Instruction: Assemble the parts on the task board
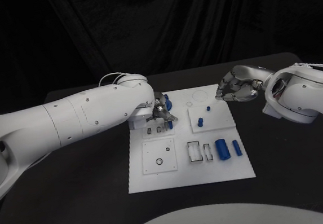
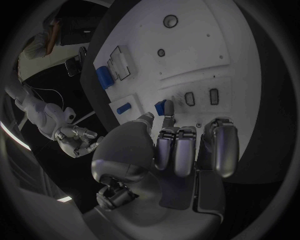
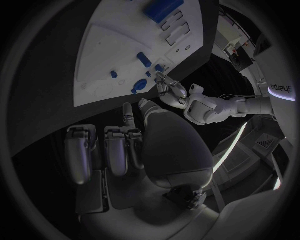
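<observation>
— What lies on the flat white rectangular task board (image 1: 189,173)?
— Smooth blue cylindrical parts: a thick blue cylinder (image 1: 222,149) near its front right, a short blue peg (image 1: 200,122) farther back.
— The hands?
— The silver left hand (image 1: 160,114) hovers over a small blue part (image 2: 161,107) at the board's rear left. The silver right hand (image 1: 236,88) hangs off the rear right edge, fingers apparently curled on nothing; its palm is hidden.

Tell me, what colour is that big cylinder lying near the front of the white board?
Blue. The big cylinder shows best in the head view.
</observation>
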Tool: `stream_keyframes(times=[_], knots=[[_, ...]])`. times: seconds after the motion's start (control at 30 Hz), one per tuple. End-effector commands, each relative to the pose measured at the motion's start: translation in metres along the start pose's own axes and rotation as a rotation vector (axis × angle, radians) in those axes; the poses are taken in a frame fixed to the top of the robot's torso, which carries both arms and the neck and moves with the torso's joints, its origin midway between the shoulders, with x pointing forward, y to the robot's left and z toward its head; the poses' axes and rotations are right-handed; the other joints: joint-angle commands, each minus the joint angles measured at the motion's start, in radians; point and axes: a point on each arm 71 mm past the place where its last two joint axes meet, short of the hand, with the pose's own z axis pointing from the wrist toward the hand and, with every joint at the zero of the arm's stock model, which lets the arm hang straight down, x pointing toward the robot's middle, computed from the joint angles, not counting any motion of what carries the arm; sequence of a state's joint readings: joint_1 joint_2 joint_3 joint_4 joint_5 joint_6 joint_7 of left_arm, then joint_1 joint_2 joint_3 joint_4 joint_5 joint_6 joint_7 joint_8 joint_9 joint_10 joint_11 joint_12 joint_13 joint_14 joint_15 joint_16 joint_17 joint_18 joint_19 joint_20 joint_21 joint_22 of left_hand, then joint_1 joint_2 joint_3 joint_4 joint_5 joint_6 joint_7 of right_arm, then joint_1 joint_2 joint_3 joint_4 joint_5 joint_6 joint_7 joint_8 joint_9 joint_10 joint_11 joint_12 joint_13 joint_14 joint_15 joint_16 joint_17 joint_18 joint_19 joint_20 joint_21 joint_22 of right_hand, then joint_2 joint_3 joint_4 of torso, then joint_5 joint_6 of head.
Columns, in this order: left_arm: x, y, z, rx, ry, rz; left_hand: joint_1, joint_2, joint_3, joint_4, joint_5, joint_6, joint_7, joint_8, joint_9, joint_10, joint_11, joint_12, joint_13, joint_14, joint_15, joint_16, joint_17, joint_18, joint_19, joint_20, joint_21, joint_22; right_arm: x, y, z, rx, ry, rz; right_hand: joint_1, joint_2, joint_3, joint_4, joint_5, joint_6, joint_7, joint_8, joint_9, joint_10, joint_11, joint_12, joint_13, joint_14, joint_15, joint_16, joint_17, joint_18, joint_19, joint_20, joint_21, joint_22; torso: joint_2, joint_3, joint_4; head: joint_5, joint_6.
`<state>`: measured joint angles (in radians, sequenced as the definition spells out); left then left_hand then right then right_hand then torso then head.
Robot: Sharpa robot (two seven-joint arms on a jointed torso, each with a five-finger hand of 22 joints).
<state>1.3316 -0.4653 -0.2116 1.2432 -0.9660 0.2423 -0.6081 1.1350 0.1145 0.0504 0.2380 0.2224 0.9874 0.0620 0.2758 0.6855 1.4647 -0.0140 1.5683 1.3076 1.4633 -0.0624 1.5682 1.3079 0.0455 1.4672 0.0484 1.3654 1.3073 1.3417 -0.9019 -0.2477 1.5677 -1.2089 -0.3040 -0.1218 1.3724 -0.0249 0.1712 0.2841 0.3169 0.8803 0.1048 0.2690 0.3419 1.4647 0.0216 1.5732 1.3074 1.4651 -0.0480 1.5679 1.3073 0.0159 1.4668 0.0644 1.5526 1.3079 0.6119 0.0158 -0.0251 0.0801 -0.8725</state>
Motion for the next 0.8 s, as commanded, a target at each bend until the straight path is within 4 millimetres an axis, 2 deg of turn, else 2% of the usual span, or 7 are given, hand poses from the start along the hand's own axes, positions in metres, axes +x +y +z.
stream_keyframes(times=[0.03, 0.57, 0.8], knots=[[0.0032, -0.002, 0.001, 0.006, 0.023, 0.005, 0.012, 0.0, 0.002, -0.007, 0.006, 0.009, -0.001, -0.007, -0.001, 0.106, 0.005, 0.002, 0.263, 0.108, 0.004, 0.003, 0.263, 0.006, -0.005, 0.005, -0.007, 0.193, 0.0011, -0.0009, -0.0003, 0.013, 0.005, 0.0, -0.009, 0.004, -0.002, 0.003, 0.003, -0.007, 0.002, 0.004, 0.001, 0.106, 0.005, -0.002, 0.263, 0.106, 0.009, 0.003, 0.263, -0.009, 0.09, 0.006, -0.003, 0.254, 0.0, -0.0002, 0.0004, -0.002, 0.0], [0.0063, -0.0022, 0.0023, 0.002, 0.033, 0.009, 0.034, 0.0, 0.024, -0.032, 0.011, 0.015, -0.002, -0.026, -0.001, 0.106, 0.004, 0.002, 0.263, 0.108, 0.003, 0.003, 0.263, 0.007, -0.007, 0.005, -0.011, 0.193, 0.0011, -0.0009, -0.0005, 0.014, 0.005, 0.0, -0.008, 0.004, -0.001, 0.002, 0.003, -0.006, 0.002, 0.005, 0.001, 0.106, 0.005, -0.002, 0.263, 0.106, 0.01, 0.003, 0.263, -0.009, 0.09, 0.006, -0.004, 0.254, 0.0, -0.0007, -0.0003, 0.0, 0.0], [0.0066, -0.0018, 0.0027, 0.003, 0.035, 0.009, 0.039, -0.002, 0.045, -0.045, 0.041, 0.02, -0.002, -0.04, 0.0, 0.106, 0.004, 0.002, 0.263, 0.108, 0.003, 0.003, 0.263, 0.007, -0.007, 0.004, -0.014, 0.193, 0.001, -0.0013, -0.0008, 0.016, 0.006, 0.0, -0.008, 0.004, -0.001, 0.002, 0.002, -0.005, 0.002, 0.005, 0.001, 0.106, 0.006, -0.002, 0.263, 0.106, 0.01, 0.003, 0.263, -0.009, 0.089, 0.007, -0.005, 0.253, 0.0, -0.0009, 0.0007, -0.001, 0.0]])
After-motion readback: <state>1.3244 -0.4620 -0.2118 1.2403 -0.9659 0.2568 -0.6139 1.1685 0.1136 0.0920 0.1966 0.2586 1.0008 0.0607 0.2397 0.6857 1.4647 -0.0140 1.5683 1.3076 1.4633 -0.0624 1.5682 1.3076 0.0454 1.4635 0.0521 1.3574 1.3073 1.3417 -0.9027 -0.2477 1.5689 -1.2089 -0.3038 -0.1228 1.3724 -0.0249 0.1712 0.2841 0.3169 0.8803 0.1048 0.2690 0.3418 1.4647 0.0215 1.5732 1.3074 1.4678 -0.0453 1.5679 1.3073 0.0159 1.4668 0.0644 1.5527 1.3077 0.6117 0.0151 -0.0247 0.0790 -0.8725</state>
